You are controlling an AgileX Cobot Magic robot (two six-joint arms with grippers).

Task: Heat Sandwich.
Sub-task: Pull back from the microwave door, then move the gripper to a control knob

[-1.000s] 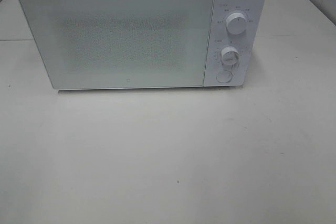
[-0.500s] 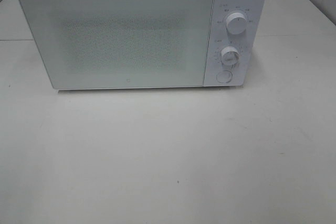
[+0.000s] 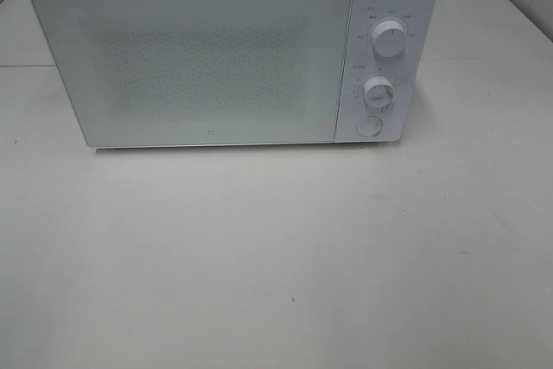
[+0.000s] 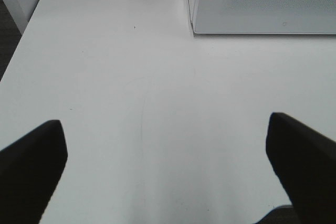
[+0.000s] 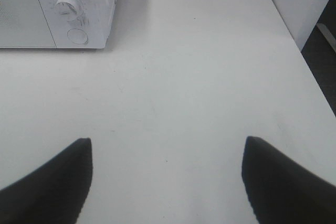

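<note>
White tabletop [image 3: 276,257] bearing a white microwave [image 3: 216,58] at the back, door [image 3: 190,6] shut. On the right-hand panel, upper knob [image 3: 390,40] above lower knob [image 3: 379,92], round button [image 3: 369,126] beneath. Markings around the knobs too small to read. Left gripper [image 4: 165,127] and right gripper [image 5: 168,144] spread wide above the tabletop, holding nothing. Sandwich hidden from every view; place and heading impossible to tell.

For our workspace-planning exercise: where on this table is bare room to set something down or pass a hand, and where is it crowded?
The widest bare patch is the white tabletop in front of the closed white box-shaped microwave, across its whole width. Narrower strips flank the microwave left and right. Only the back is crowded, taken by the microwave.
</note>
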